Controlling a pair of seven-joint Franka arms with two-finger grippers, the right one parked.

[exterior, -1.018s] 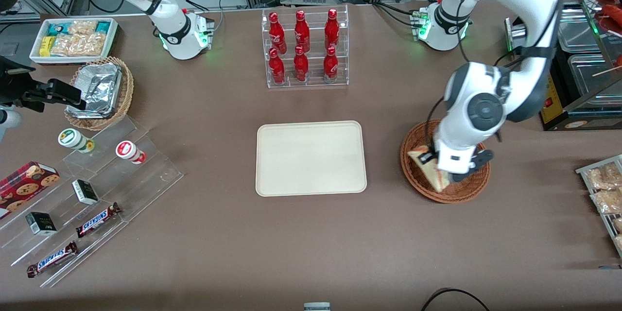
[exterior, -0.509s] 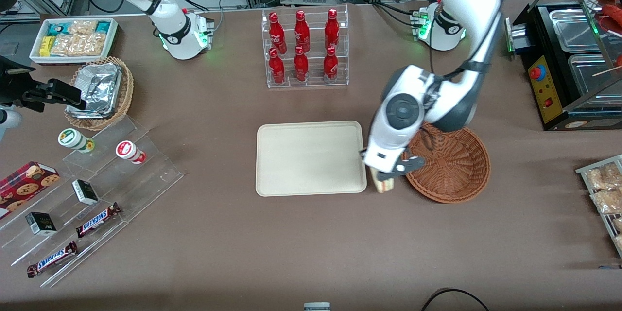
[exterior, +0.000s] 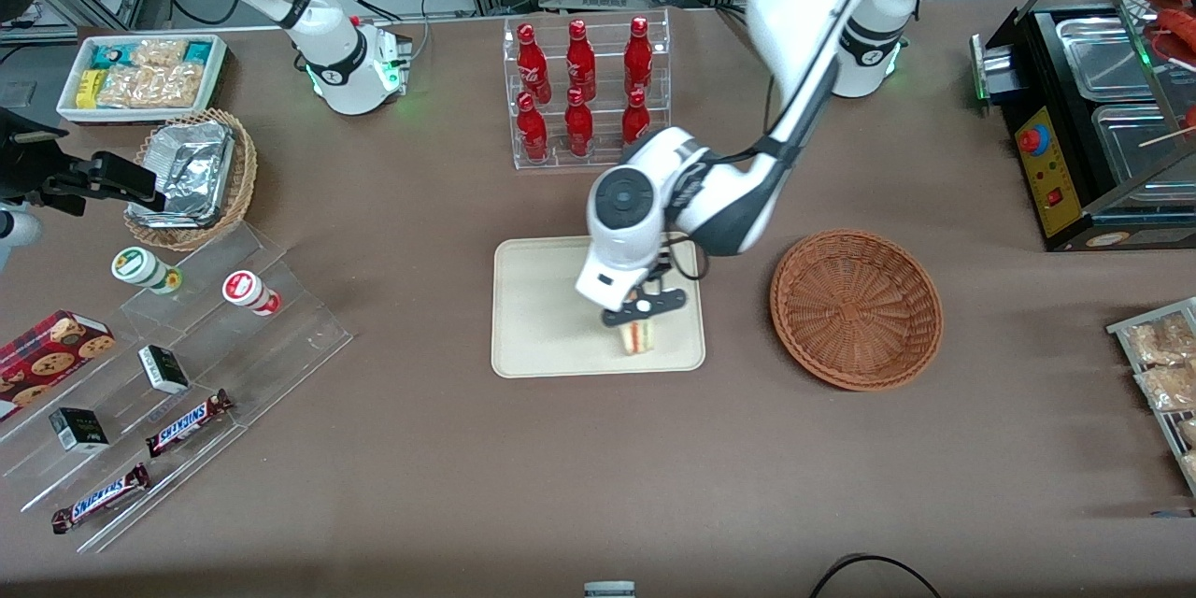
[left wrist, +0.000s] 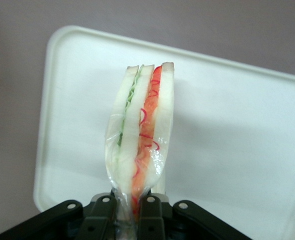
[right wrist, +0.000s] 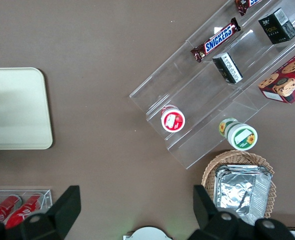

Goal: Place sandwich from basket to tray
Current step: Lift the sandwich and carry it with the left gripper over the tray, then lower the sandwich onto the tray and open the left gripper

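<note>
Check the gripper [exterior: 642,325] first: it hangs above the tray [exterior: 542,299], over the part of the tray nearest the basket [exterior: 856,308] and close to the tray's edge nearest the front camera. Its jaws are closed on the sandwich [exterior: 638,336], pinching one end of the wedge.

In the left wrist view you see the sandwich [left wrist: 140,135] pointing away from the gripper [left wrist: 132,210], with its cut edge facing the camera. White bread layers, green filling and red filling are visible, and a clear wrap covers them. The tray [left wrist: 237,125] lies below it. You cannot tell from either view whether the sandwich touches the tray surface.

The basket sits on the brown desk [exterior: 598,467] just beside the tray, toward the working arm's end. No item is visible inside it.

A clear rack of red bottles [exterior: 584,93] stands farther from the front camera than the tray.
</note>
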